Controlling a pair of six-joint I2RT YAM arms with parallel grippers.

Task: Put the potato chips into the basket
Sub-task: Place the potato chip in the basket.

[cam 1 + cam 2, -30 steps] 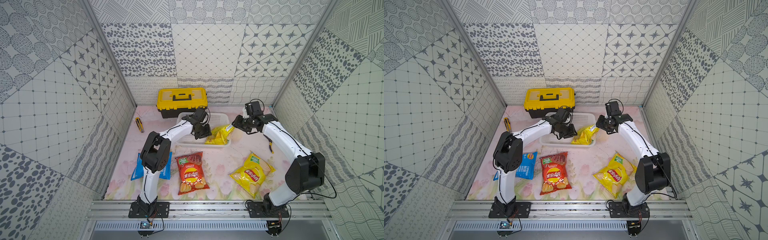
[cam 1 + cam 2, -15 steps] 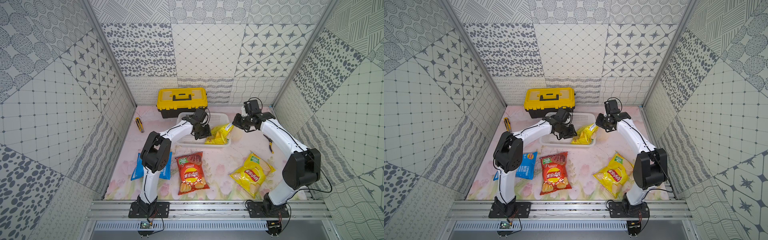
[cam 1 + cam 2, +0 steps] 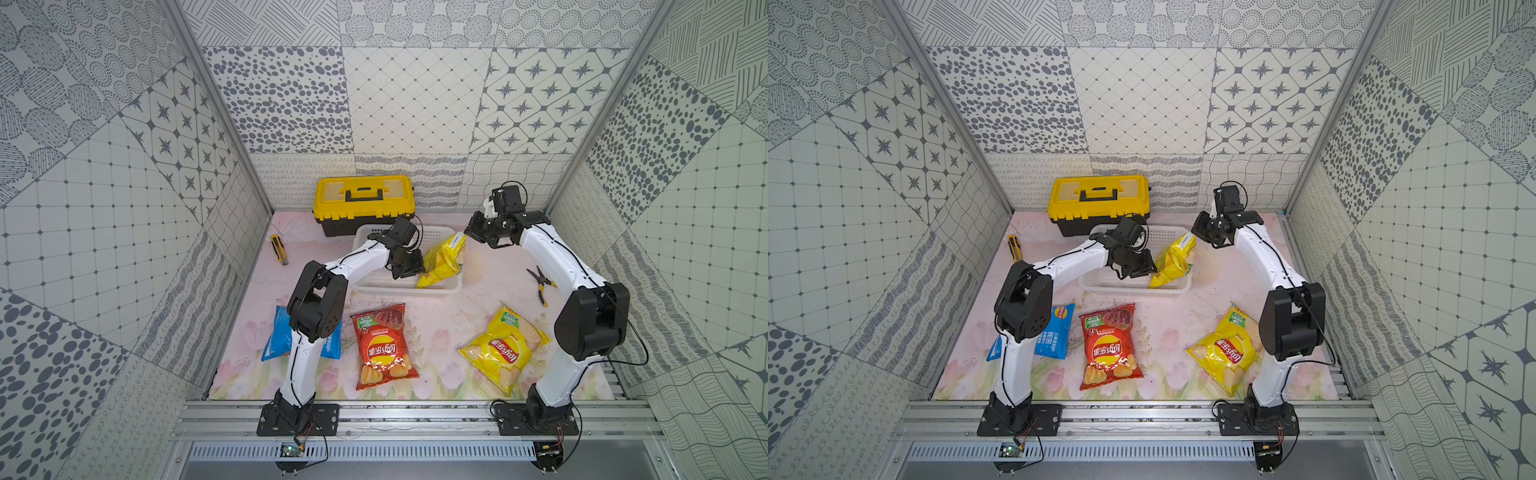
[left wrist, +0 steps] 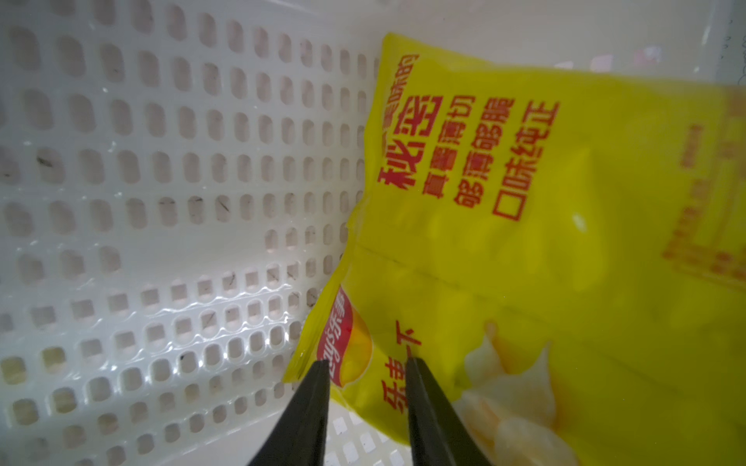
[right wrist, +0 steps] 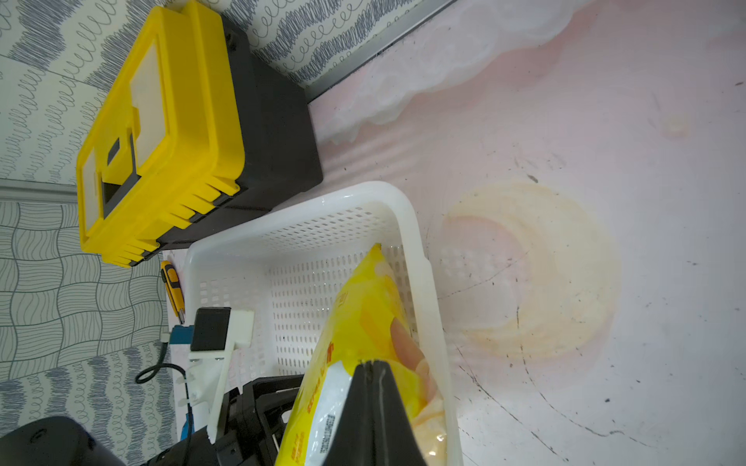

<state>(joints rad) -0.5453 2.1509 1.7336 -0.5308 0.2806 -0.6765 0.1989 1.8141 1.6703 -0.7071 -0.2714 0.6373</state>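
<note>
A: So, where's the held bag (image 3: 442, 262) rn?
B: Yellow one. It's standing tilted inside the basket (image 3: 440, 289), at the basket's right end. Lower edge is down on the perforated floor, top leans out over the right rim. Basket sits mid-back of the bench, just in front of the toolbox (image 3: 363, 199).
A: Grippers?
B: The right gripper (image 5: 373, 365) has its fingers pressed together on the bag's white top seal. The left gripper (image 4: 367, 363) is down inside the basket, fingers part-closed either side of the bag's lower corner. Looks like a nip on the puffy foil, tho contact isn't 100% clear.
A: Risks?
B: Judgement only.
1) Bag is tall vs. the basket wall. If R lets go w/ the top past the rim, it could flop over the right side onto the bench.
2) Two grips on one slick bag. Arms pulling apart could make the seal slip or tear.
3) L is low in the basket. Lifting out w/ the corner caught could drag or tip the light basket.
A: Rest of the job?
B: 3 to go, all near the front edge:
- blue bag (image 3: 274, 338), front-left, partly under L arm
- red bag (image 3: 384, 347), mid
- loose yellow bag (image 3: 505, 347), front-right
Room prob gets tight unless this one's laid flat.
</note>
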